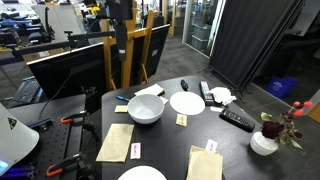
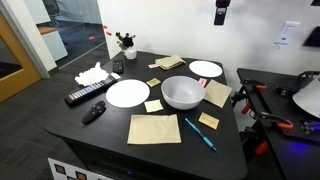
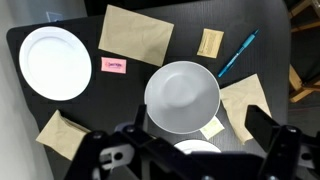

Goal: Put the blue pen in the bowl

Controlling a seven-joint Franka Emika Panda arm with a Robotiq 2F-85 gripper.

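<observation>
**Gripper** (image 3: 182, 142) – seen in the wrist view; the two dark fingers (image 3: 272, 135) stand wide apart at the lower edge of the view. Nothing is held and nothing touched. It hangs high above the table; in an exterior view only its tip (image 2: 221, 13) shows at the top edge.

**Bowl** (image 3: 182, 97) – directly below the gripper; deep, white, upright and empty. It also shows in both exterior views (image 1: 146, 109) (image 2: 183, 93).

**Blue pen** (image 3: 237, 54) – lies flat on the black table (image 3: 95, 105), slanted, near the bowl but apart from it. In an exterior view the pen (image 2: 198, 133) lies between a large tan napkin (image 2: 155, 128) and a small yellow note (image 2: 208, 120).

**Plates** – one white plate (image 3: 55, 62) well to the side of the bowl, another (image 3: 198, 149) just beside the bowl, partly hidden behind the gripper.

**Papers** – a pink note (image 3: 114, 66) between plate and bowl; a folded tan napkin (image 3: 250, 105) touching the bowl's side.

**Table edge** – black remote (image 2: 85, 96), flower vase (image 2: 127, 42).
</observation>
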